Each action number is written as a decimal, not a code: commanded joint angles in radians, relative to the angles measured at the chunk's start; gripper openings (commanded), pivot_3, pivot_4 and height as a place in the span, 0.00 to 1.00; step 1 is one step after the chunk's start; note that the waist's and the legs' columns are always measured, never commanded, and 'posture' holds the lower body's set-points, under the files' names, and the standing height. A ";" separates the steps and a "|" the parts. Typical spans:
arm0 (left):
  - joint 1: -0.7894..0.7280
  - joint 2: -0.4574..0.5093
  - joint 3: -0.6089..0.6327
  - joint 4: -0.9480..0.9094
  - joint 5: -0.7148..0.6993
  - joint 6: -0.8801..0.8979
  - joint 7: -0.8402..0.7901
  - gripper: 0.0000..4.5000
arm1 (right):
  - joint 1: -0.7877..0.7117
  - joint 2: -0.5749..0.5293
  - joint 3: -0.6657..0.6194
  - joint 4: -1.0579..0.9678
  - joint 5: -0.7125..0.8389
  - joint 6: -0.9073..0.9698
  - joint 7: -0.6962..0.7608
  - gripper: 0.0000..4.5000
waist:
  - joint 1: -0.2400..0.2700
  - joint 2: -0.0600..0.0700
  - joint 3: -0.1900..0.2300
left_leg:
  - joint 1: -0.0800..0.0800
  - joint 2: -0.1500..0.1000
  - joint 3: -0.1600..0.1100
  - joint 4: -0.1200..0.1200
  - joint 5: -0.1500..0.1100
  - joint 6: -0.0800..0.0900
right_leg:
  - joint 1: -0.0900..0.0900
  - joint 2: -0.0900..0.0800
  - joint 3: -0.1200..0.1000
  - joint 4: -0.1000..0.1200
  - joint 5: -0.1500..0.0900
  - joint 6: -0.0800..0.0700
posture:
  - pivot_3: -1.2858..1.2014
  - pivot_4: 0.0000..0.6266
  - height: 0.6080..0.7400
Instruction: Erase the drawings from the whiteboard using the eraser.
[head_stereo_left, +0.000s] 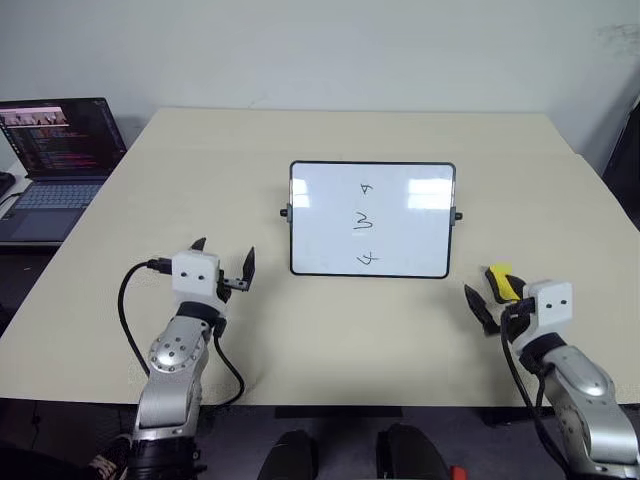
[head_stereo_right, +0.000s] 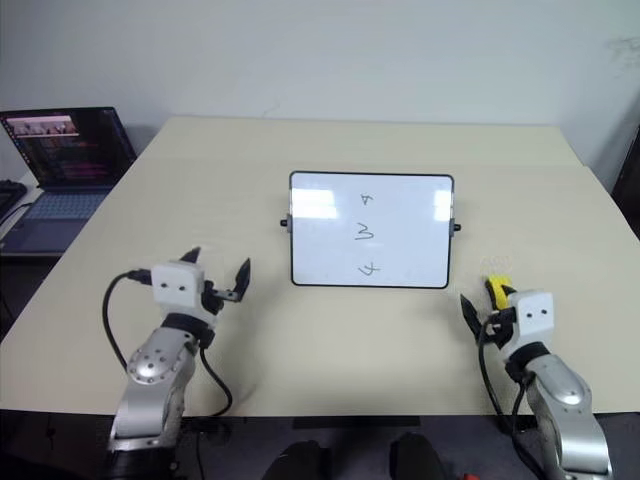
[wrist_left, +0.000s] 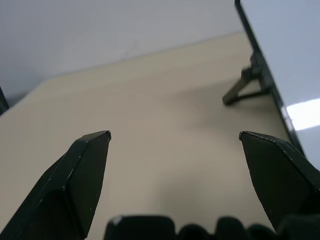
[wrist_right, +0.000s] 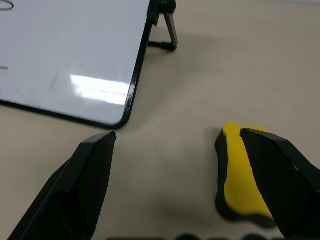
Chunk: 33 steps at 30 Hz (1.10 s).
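Laptop (head_stereo_left: 58, 165) open at far left, off the surface edge, screen lit. Beige surface (head_stereo_left: 200, 170) carries everything else. Left gripper (head_stereo_left: 224, 262) hovers over near-left part of surface, black fingers spread wide, nothing between them; a black cable loops from its wrist. In the left wrist view the two fingertips (wrist_left: 95, 150) stand well apart over bare surface, with the whiteboard's frame edge and one folding foot off to the side.

Whiteboard (head_stereo_left: 330, 235) sits mid-surface, glossy white, thin black frame, rounded corners, small black knob on each short side. It looks propped at a tilt on small feet; the right wrist view shows one foot behind the frame. Drawings (head_stereo_left: 366, 222): three small black squiggles stacked in a column at board centre, digit-like, unerased. Light glare patches on the board's upper left and upper right.

Eraser (head_stereo_left: 502, 282) lies on the surface right of the whiteboard, near its lower right corner but apart from it; yellow block, dark underside. Right gripper (head_stereo_left: 487, 297) is at the eraser, fingers wide apart. Right wrist view: eraser (wrist_right: 239, 170) lies just inside one finger, partly covered by it; contact cannot tell. Other finger is well clear, over bare surface.
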 joint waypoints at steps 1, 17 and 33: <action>-0.011 -0.010 0.006 -0.007 0.005 -0.013 0.020 1.00 | 0.004 0.012 -0.033 -0.051 0.028 0.037 -0.027 0.97 | 0.000 0.000 0.000 | 0.000 0.000 0.000 0.000 0.000 0.000 | 0.000 0.000 0.000 0.000 0.000 0.000 | 0.52 0.24 1.00; -0.133 0.166 0.005 -0.051 -0.243 0.075 -0.332 1.00 | -0.066 0.042 0.017 -0.126 0.046 0.031 -0.028 0.97 | -0.001 0.000 0.000 | 0.005 0.000 -0.001 0.001 0.000 0.000 | 0.006 0.001 -0.001 -0.001 0.001 0.000 | 0.52 0.24 1.00; -0.406 0.335 -0.236 -0.138 -0.390 0.320 -0.789 1.00 | -0.199 -0.037 -0.115 -0.200 0.165 0.485 -0.155 0.97 | -0.032 0.002 0.001 | 0.005 0.000 0.000 -0.001 0.000 0.001 | 0.004 0.001 0.002 -0.001 0.000 0.000 | 0.52 0.24 1.00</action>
